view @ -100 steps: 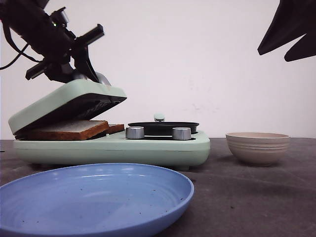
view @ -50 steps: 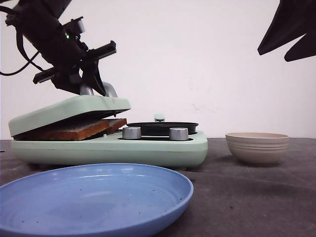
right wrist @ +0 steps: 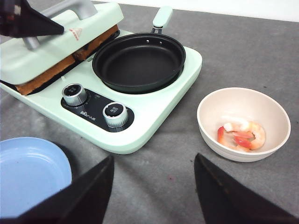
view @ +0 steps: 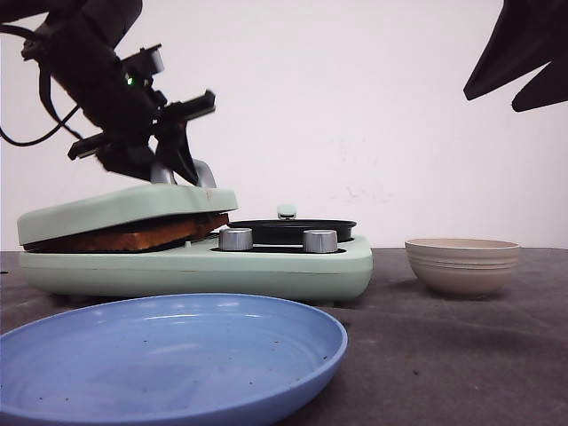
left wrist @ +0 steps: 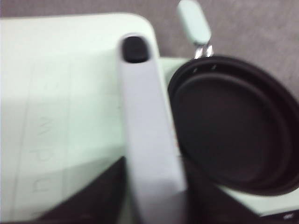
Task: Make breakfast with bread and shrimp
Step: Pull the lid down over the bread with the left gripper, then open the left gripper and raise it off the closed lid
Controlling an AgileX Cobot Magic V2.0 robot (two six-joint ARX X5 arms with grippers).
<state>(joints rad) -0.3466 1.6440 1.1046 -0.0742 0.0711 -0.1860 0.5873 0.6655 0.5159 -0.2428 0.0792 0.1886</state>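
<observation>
Now, front view: the left gripper (view: 173, 146) sits on the silver handle (view: 200, 171) of the green lid (view: 124, 209), which has dropped since a second ago from well open to nearly flat on the bread (view: 133, 237); only a brown crust line shows between lid and base. Judged: the pressing step is about finished. Whether the fingers grip or only push the handle cannot be told. A blue plate (view: 177, 355) lies at the table's near edge, a beige bowl (view: 463, 264) toward the right edge. Left wrist view: blurred; the handle (left wrist: 149, 140) runs between dark fingers, beside the black pan (left wrist: 233, 126); grip unclear. Right wrist view: the right gripper (right wrist: 154, 191) hangs high, jaws wide, holding nothing. The shrimp (right wrist: 240, 133) lie in the bowl (right wrist: 210, 121), untouched; the pan (right wrist: 139, 60) is bare. Two knobs (right wrist: 114, 112) stand near the base's front edge. Nothing blocks the bowl.
</observation>
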